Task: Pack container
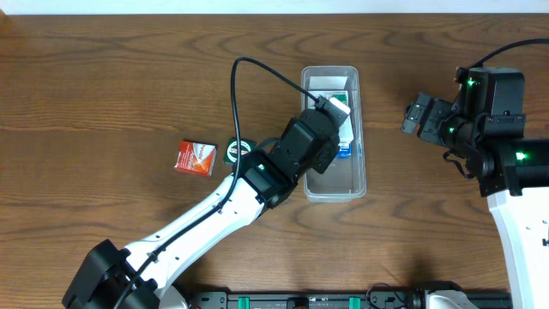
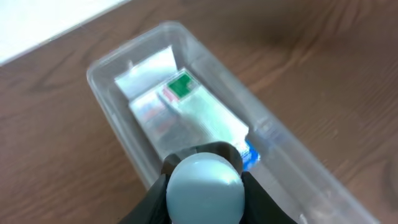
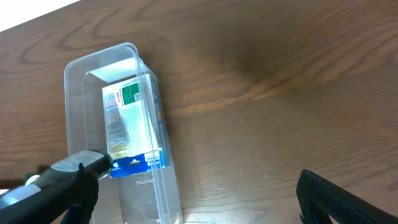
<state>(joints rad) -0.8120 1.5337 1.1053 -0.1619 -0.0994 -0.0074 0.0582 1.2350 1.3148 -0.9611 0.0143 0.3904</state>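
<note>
The container point(image 1: 358, 129) is a long clear bin on the wooden table. It also shows in the left wrist view point(image 2: 118, 118) and the right wrist view point(image 3: 78, 93). A white box with green and blue print point(image 3: 130, 124) lies inside it, also seen from the left wrist point(image 2: 205, 115). My left gripper point(image 2: 204, 175) hovers over the container's middle point(image 1: 326, 127) and is shut on a pale blue round object point(image 2: 204, 193). My right gripper point(image 3: 199, 205) is open and empty, to the right of the container point(image 1: 419, 116).
A small red box point(image 1: 196, 158) lies on the table left of the container. A small dark green box with a round white logo sits between that box and the left arm. Bare wood lies between the container and the right gripper.
</note>
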